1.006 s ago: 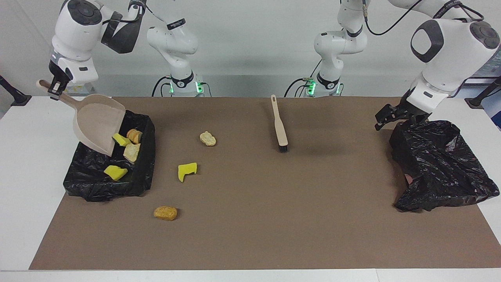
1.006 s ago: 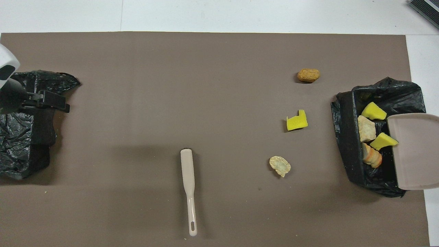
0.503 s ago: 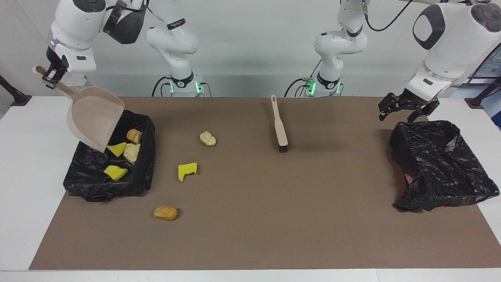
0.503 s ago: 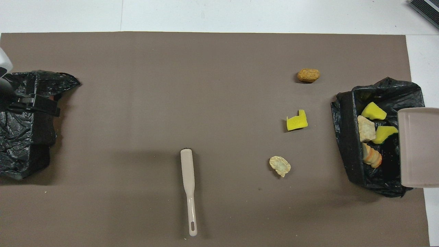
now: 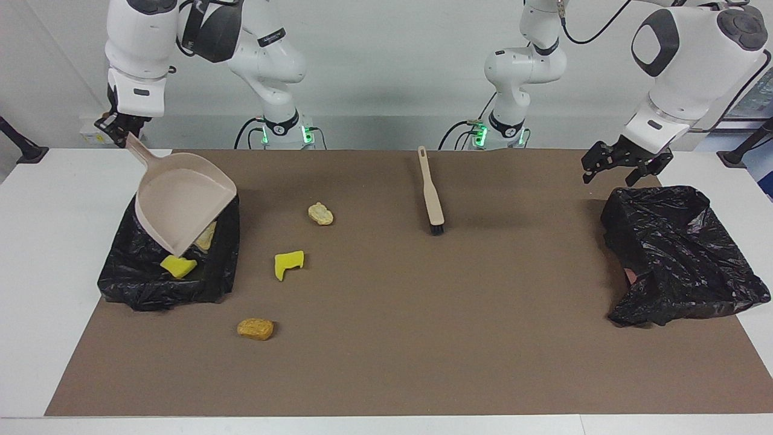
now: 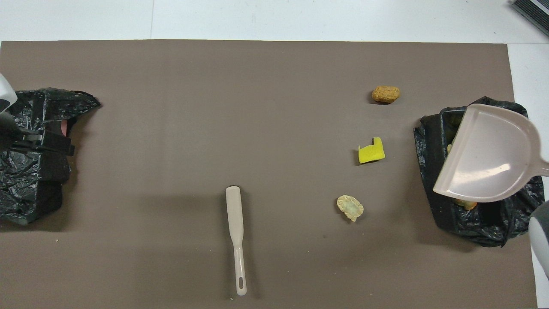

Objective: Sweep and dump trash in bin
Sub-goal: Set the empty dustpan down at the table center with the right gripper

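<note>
The right tool (image 5: 116,125) is clamped on the handle of the dustpan (image 5: 181,205), which hangs over the lined bin (image 5: 226,254) at the right arm's end of the desk (image 5: 36,241); the pan tilts mouth-down toward the bin so whatever it carries slides in, and its inside looks bare, so the dump seems done; in the bin a yellow chunk (image 5: 177,266) and a tan lump (image 5: 207,235) show past the pan's lip, the rest being hidden under it.

3 scraps lie on the brown mat (image 5: 386,362), apart from each other and beside the bin toward the middle: a pale lump (image 5: 320,214) nearest the robots, a yellow sponge (image 5: 288,264) farther out, an orange-brown lump (image 5: 255,328) farthest.

The brush (image 5: 430,192) lies flat near the mat's middle, handle toward the robots, bristles away, in nobody's grip; it probably has to be taken up for another sweep.

The left tool (image 5: 624,164) hovers with fingers spread, holding nothing, over the robots' edge of a crumpled black bag (image 5: 682,254) at the left arm's end; this arm waits.
</note>
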Robot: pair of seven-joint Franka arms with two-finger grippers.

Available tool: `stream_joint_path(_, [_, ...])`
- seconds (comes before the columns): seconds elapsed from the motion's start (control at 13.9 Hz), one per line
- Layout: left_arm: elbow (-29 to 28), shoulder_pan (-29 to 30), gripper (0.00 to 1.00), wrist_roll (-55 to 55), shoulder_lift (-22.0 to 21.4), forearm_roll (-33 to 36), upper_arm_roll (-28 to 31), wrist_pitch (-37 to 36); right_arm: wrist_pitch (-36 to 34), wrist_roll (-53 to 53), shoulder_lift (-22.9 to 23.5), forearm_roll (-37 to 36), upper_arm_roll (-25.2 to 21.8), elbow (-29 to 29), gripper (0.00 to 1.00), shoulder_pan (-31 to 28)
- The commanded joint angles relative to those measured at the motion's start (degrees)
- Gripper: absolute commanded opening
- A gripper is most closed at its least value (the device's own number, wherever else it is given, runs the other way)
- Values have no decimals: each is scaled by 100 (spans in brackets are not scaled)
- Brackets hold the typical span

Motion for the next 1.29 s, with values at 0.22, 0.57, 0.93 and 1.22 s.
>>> stream_joint_path(0.22, [-156, 26, 100, 51, -177, 91, -8, 424, 39, 3387, 765, 1469, 17, 574, 0, 945])
stream_joint_path(0.57, [-270, -97, 100, -10, -247, 118, -43, 435, 241, 5646, 2354, 1627, 17, 2023, 0, 1904])
stream_joint_path(0.93, [-191, 17, 100, 17, -221, 118, -8, 418, 759, 7721, 3419, 1873, 53, 2789, 0, 2853])
stream_joint_path(1.22, [-191, -18, 100, 8, -212, 118, -8, 435, 935, 8768, 4429, 1918, 61, 3903, 0, 3442])
